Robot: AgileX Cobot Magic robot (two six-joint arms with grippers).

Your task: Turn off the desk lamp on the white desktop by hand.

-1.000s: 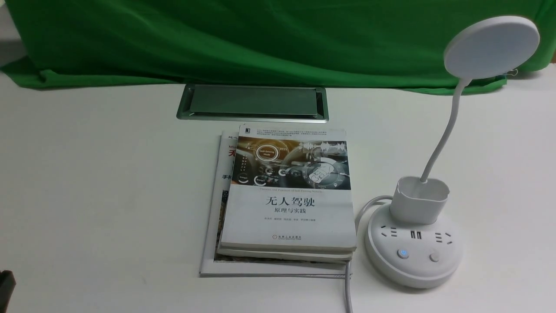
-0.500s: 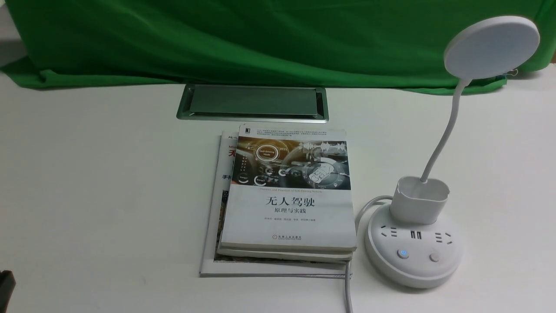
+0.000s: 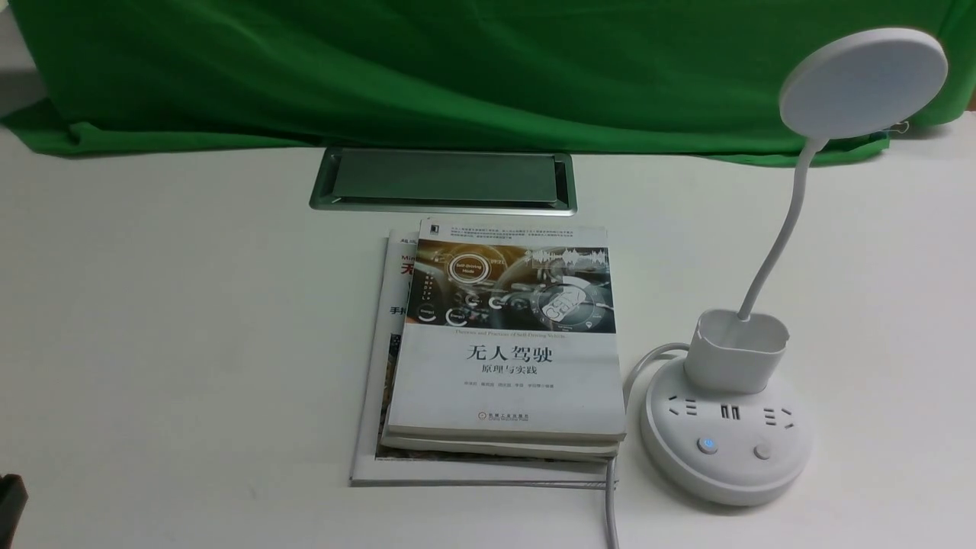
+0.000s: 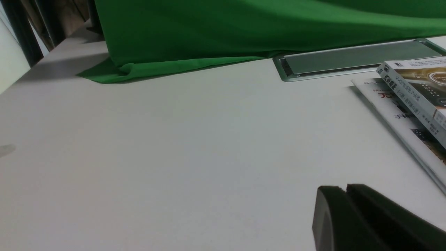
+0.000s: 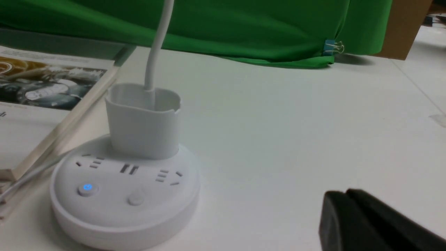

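Note:
The white desk lamp [image 3: 724, 438] stands at the right of the white desktop [image 3: 191, 305]. Its disc head [image 3: 862, 82] is raised on a thin gooseneck. On the round base, one button [image 3: 708, 444] glows blue and a plain button [image 3: 762, 451] sits beside it. In the right wrist view the lamp base [image 5: 122, 195] is close, and my right gripper [image 5: 345, 195] hangs shut and empty over bare desktop, apart from it. My left gripper [image 4: 345, 190] is shut and empty over bare desktop far from the lamp. Only a dark corner of the left gripper [image 3: 9, 496] shows in the front view.
A stack of books [image 3: 507, 343] lies mid-table right beside the lamp base. The lamp's cable [image 3: 610, 503] runs between them toward the near edge. A silver-framed grey hatch [image 3: 444, 181] sits behind the books, and green cloth [image 3: 457, 69] covers the back.

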